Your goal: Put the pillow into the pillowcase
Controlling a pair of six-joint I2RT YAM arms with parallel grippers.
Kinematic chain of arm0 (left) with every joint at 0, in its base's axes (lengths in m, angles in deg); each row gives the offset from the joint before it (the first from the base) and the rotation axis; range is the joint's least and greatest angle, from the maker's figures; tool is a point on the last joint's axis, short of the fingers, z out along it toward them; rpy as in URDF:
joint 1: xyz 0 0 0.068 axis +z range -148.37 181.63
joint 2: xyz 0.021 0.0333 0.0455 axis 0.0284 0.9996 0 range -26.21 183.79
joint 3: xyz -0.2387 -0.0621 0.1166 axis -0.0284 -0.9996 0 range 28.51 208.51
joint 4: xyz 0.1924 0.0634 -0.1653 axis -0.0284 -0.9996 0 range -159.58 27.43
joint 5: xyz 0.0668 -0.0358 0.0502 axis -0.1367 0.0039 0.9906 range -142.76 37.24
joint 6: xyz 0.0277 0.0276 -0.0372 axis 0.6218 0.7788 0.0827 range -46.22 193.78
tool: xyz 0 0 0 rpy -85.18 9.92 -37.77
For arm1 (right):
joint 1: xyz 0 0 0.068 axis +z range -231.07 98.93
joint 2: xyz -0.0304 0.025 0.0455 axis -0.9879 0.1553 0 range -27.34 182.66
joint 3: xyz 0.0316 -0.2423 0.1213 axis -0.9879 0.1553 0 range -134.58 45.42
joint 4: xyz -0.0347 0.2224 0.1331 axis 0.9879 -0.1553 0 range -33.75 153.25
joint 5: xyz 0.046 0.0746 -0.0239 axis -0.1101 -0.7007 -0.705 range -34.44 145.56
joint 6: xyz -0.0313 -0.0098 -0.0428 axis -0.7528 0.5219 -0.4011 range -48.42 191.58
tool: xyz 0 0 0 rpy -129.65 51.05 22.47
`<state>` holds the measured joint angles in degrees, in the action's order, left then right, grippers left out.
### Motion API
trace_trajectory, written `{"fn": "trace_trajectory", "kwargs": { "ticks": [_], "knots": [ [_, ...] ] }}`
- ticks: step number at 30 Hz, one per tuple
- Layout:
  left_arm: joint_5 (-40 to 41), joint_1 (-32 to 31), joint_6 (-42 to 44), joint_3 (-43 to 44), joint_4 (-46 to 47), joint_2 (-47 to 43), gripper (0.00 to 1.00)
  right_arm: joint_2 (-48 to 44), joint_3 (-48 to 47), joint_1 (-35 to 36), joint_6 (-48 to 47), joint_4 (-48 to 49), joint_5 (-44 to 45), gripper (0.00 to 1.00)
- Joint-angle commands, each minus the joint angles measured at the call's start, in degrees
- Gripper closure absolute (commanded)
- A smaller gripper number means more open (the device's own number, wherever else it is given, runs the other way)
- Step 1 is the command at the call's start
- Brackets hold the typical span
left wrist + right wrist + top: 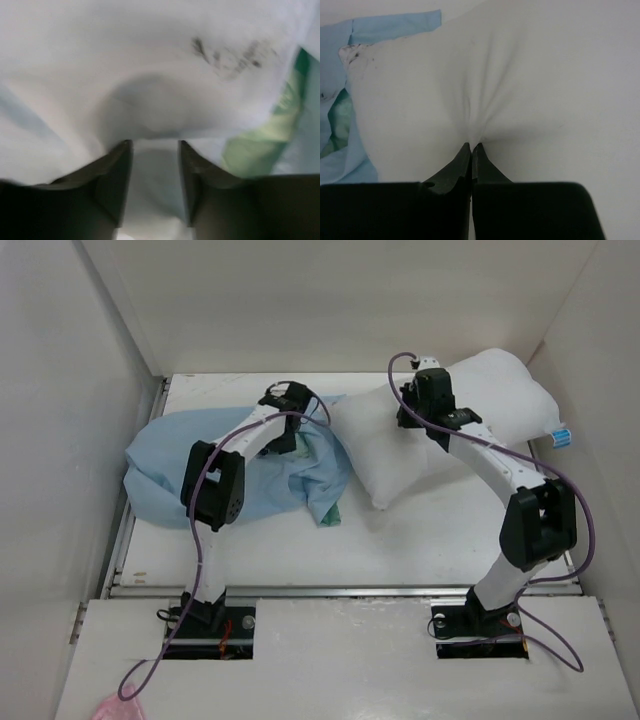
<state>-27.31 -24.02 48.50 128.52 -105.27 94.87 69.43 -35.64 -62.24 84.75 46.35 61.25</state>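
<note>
**Pillow at the sack's mouth, nearly all of it outside**

The pillow (510, 390) lies on the right rear part of the worktop (420, 540), plump and white, with its blue-and-white tag (562, 435) at the far right edge. Its left end meets the pillowcase (165, 475), which sits crumpled on the left side of the worktop with the mint-green lining (325, 505) showing at the mouth.

From my right wrist camera I see the right pincer (471, 146) closed tight on a pinch of the pillow's white cloth, creases fanning out from the tips. The pillow's smudged corner (352, 52) rests against the blue fabric there.

From my left wrist camera the left pincer (155, 145) has its fingers apart, pressed close to pale fabric that bulges just ahead of the tips. Some of that cloth lies in the gap, but I cannot tell whether the fingers press on it. A strip of green lining shows at the right of that view.
</note>
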Motion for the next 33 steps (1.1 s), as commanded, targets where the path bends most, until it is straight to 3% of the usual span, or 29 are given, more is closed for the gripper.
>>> {"fn": "trace_trajectory", "kwargs": {
  "ticks": [1,2,3,8,10,11,12,15,18,24,33],
  "knots": [
    [4.34,3.24,-3.02,4.13,-1.25,0.64,0.66,-5.7,3.35,0.42,-7.97,4.24,-3.77,1.0],
    [4.95,3.24,-3.02,5.54,-2.64,1.17,0.93,-7.11,5.54,1.9,-9.03,4.77,-1.15,1.0],
    [6.78,3.24,-4.76,7.9,-2.65,1.18,1.0,-9.47,6.25,1.91,-9.56,4.78,0.96,1.0],
    [9.18,3.76,-4.26,8.98,-2.31,-2.84,1.0,-16.08,9.42,1.91,-11.76,3.64,3.89,1.0],
    [4.46,3.76,-0.41,6.01,1.72,-5.49,1.0,-19.06,11.44,1.91,-11.76,4.24,4.94,1.0],
    [-2.79,3.16,2.14,4.6,3.83,-6.81,1.0,-19.69,12.06,1.91,-11.15,4.25,5.99,1.0],
    [-6.0,1.76,7.03,3.19,7.85,-8.99,0.92,-19.69,12.06,1.91,-10.45,4.95,9.04,1.0],
    [-7.52,-1.85,11.73,0.01,10.44,-9.11,0.33,-18.99,12.24,1.91,-8.6,3.9,11.27,1.0],
    [-2.36,-4.49,11.31,4.3,6.25,-3.6,0.2,-16.44,10.84,0.86,-7.46,2.15,11.27,1.0],
    [1.0,-2.74,8.94,10.9,0.52,6.0,0.18,-16.44,11.89,-0.46,-6.93,3.37,8.19,1.0],
    [1.71,3.41,6.64,9.07,1.21,6.54,0.18,-15.91,12.41,-1.52,-6.4,3.37,6.17,1.0]
  ]
}}
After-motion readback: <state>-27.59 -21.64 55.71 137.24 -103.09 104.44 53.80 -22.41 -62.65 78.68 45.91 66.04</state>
